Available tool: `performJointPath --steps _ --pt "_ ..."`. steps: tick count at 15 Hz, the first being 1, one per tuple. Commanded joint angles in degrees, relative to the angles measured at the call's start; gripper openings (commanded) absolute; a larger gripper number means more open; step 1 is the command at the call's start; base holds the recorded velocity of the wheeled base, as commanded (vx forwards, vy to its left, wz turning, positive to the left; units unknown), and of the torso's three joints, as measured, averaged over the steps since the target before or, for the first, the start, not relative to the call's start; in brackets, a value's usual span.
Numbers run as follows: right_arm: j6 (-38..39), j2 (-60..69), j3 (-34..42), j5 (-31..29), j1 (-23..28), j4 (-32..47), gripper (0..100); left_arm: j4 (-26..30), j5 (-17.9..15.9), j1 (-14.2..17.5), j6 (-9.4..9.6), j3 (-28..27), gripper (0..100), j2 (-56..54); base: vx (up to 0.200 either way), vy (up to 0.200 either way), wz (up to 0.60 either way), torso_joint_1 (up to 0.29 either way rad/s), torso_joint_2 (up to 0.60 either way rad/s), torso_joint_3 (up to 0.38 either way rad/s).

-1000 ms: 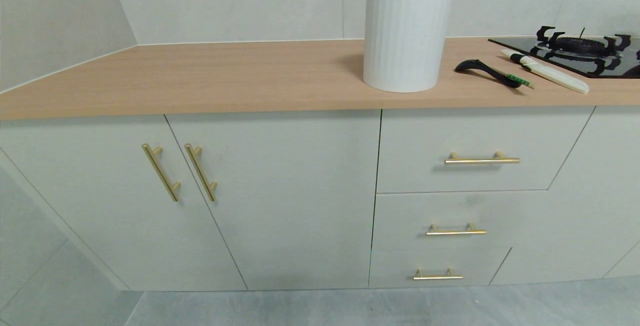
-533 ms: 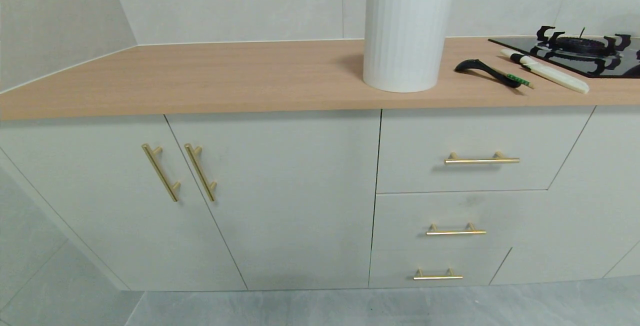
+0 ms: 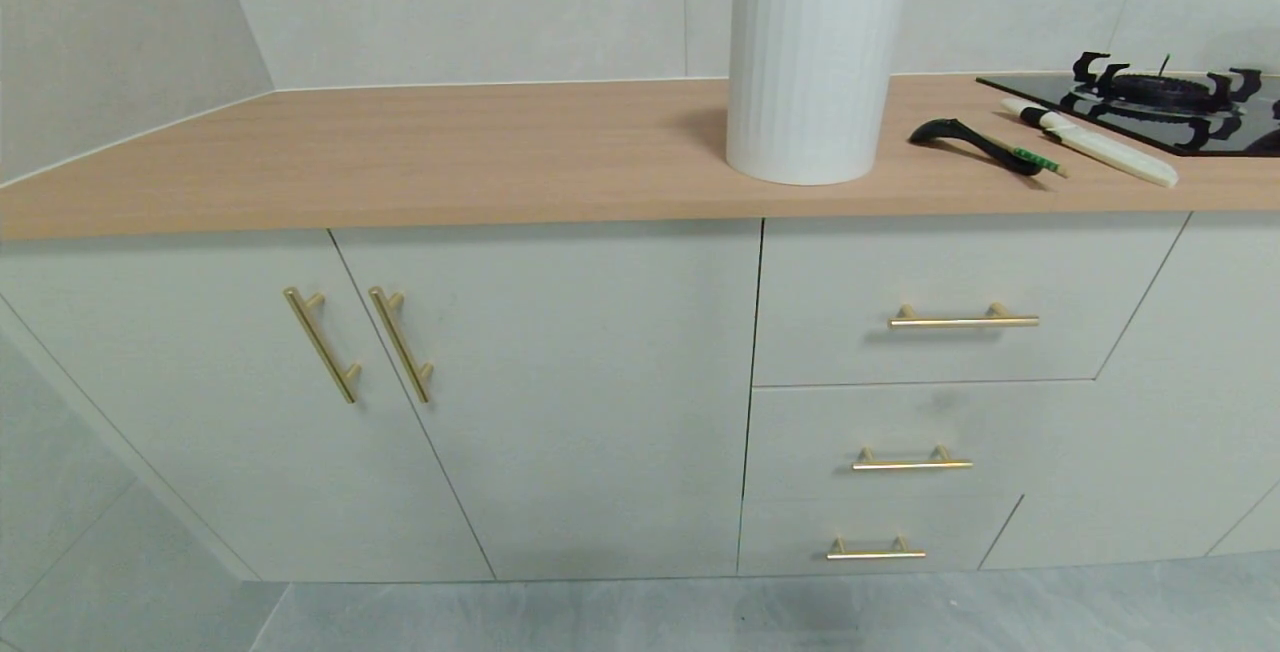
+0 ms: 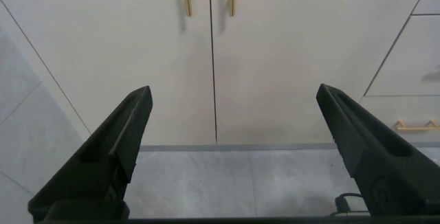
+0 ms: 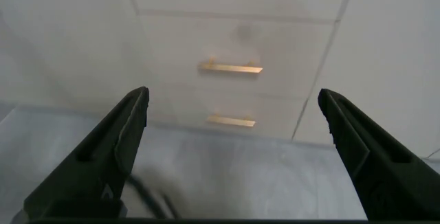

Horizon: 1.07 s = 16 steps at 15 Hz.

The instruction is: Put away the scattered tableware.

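On the wooden countertop at the right lie a black-handled utensil with a green tip and a cream-white knife, close to the stove. A tall white ribbed container stands just left of them. My left gripper is open, held low in front of the double cabinet doors with nothing between its fingers. My right gripper is open too, low in front of the lower drawers, and holds nothing.
A black gas stove sits at the counter's far right. Below the counter are two doors with gold handles and three drawers with gold handles. Grey tiled floor lies in front; a wall closes the left side.
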<state>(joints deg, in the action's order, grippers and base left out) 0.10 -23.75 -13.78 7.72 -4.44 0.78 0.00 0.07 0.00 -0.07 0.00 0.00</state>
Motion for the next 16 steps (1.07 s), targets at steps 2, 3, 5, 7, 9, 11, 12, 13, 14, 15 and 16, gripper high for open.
performJointPath --steps 2,3,5,7,9,11,12,13,14,15,16 --pt "0.08 -23.71 -8.11 0.63 -2.51 -5.00 100 0.00 0.01 0.00 -0.01 0.00 100 0.00 0.000 0.000 0.00 0.000 0.00 0.000" --pt "0.08 -28.11 -9.43 0.55 -2.42 -7.02 100 0.00 0.01 0.00 -0.01 0.00 100 0.00 0.000 0.000 0.00 0.000 0.00 0.000" --pt "0.08 -36.72 -12.59 0.55 -2.51 -9.13 100 0.00 0.01 0.00 -0.01 0.00 100 0.00 0.000 0.000 0.00 0.000 0.00 0.000" --pt "-0.01 -46.65 -16.28 0.63 -2.51 -12.12 100 0.00 0.01 0.00 -0.01 0.00 100 0.00 0.000 0.000 0.00 0.000 0.00 0.000" --pt "-0.01 -55.97 -18.13 0.55 -2.51 -16.95 100 0.00 0.01 0.00 -0.01 0.00 100 0.00 0.000 0.000 0.00 0.000 0.00 0.000" --pt "-0.10 -63.09 -17.60 0.28 -3.38 -22.84 100 0.00 0.01 0.00 -0.01 0.00 100 0.00 0.000 0.000 0.00 0.000 0.00 0.000" --pt "-0.10 -66.43 -16.46 -0.25 -3.56 -26.44 100 0.00 0.01 0.00 -0.01 0.00 100 0.00 0.000 0.000 0.00 0.000 0.00 0.000" --pt "-0.19 -68.89 -15.93 -0.51 -3.56 -28.38 100 0.00 0.01 0.00 -0.01 0.00 100 0.00 0.000 0.000 0.00 0.000 0.00 0.000" --pt "-0.10 -70.82 -15.93 -0.51 -3.56 -29.87 100 0.00 0.01 0.00 -0.01 0.00 100 0.00 0.000 0.000 0.00 0.000 0.00 0.000" --pt "-0.10 -72.67 -15.93 -0.77 -3.56 -31.54 100 0.00 0.01 0.00 -0.01 0.00 100 0.00 0.000 0.000 0.00 0.000 0.00 0.000" --pt "-0.19 -73.64 -15.84 -1.04 -3.56 -32.42 100 0.00 0.01 0.00 -0.01 0.00 100 0.00 0.000 0.000 0.00 0.000 0.00 0.000"
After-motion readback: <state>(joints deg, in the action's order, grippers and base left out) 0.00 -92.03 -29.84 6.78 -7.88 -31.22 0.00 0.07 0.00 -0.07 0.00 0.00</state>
